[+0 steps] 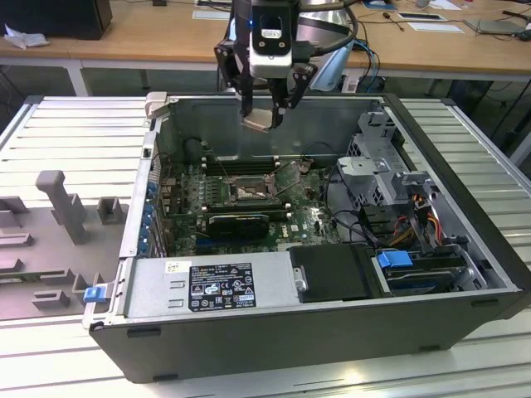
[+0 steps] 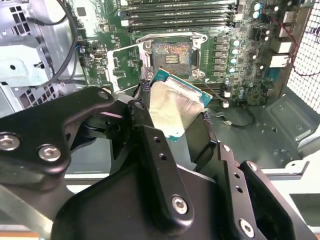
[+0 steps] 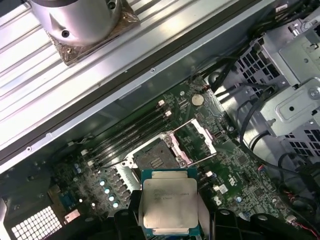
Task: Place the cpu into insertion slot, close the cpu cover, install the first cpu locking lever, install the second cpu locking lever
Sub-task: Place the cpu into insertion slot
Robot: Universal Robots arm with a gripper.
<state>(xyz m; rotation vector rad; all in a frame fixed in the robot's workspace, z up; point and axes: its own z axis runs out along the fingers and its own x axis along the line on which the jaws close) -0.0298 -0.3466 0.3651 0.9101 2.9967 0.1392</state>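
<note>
My gripper [image 1: 264, 114] hangs above the open computer case, shut on the cpu [image 1: 259, 119], a flat square chip with a pale metal face. In both wrist views the cpu [image 2: 172, 107] [image 3: 167, 202] sits between the black fingers [image 2: 204, 131] [image 3: 206, 212], held by its edges. Below it on the green motherboard lies the insertion slot [image 1: 249, 192] [image 2: 171, 54] [image 3: 152, 159], uncovered, with a brownish centre. The cpu cover [image 2: 122, 67] [image 3: 199, 140] is swung open beside the slot. The chip is well above the slot and touches nothing else.
Long black memory slots [image 1: 236, 163] run behind the socket, and a black card [image 1: 236, 222] lies in front of it. A metal drive cage [image 1: 382, 166] with cables fills the case on the exterior view's right. The power supply [image 1: 224, 286] lines the near wall. Grey fixtures [image 1: 62, 203] stand outside the case.
</note>
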